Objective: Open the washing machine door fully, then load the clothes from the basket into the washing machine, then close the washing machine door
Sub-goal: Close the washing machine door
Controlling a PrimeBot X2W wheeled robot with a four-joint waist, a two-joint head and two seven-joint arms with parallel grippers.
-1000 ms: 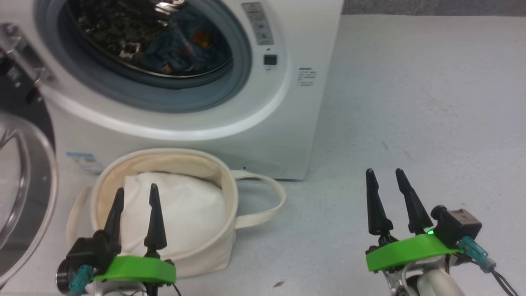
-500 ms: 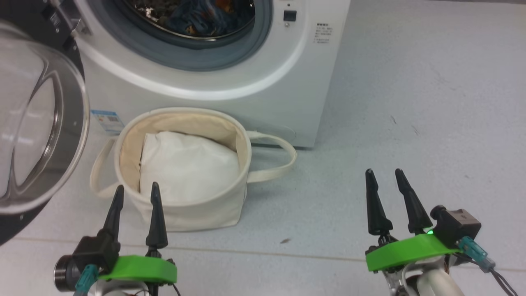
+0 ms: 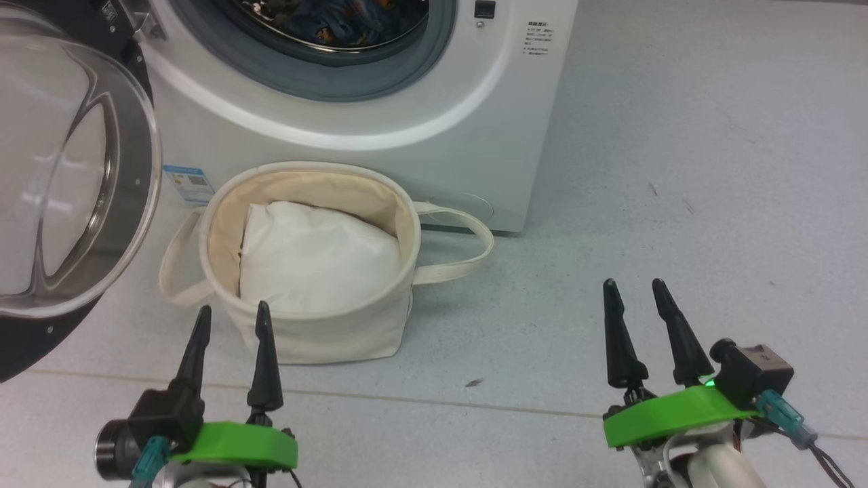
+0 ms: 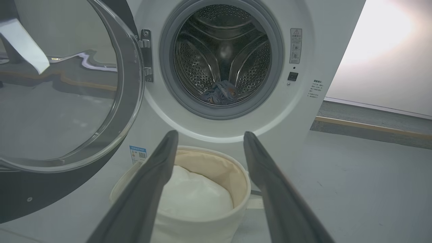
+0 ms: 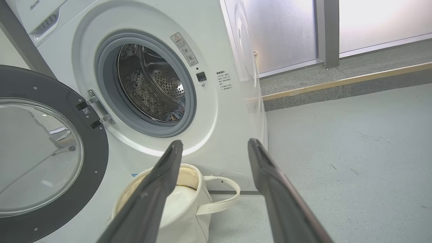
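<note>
In the head view, the washing machine [image 3: 420, 169] is standing with its mouth uncovered. The washing machine door [image 3: 74, 176] is hanging swung wide out from the machine's hinge side. The clothes [image 3: 339, 24] are lying inside the machine's drum. The basket [image 3: 325, 335] is sitting on the floor just in front of the machine, with a white pad [image 3: 315, 261] lying in it. The left gripper [image 3: 232, 308] is hovering in front of the machine, on the basket's near side, its jaws standing apart and holding nothing. The right gripper [image 3: 633, 285] is hovering out beyond the machine's other front corner, over the grey floor [image 3: 678, 169], jaws likewise spread and empty

In the left wrist view, the left gripper [image 4: 211, 133] is pointing straight at the machine's front, its fingers parted. The steel drum [image 4: 222, 44] is showing, with the blue patterned clothes [image 4: 219, 94] lying at its bottom. The door [image 4: 67, 101] is standing open beside the machine's opening, and the basket [image 4: 246, 182] is sitting below that opening

In the right wrist view, the right gripper [image 5: 215, 141] is facing the machine [image 5: 229, 111] at an angle, fingers wide apart. The door [image 5: 91, 189] is standing open on the machine's hinges, the basket [image 5: 202, 216] is resting at the machine's foot, and a bit of the clothes [image 5: 175, 113] is showing at the drum's lower edge
</note>
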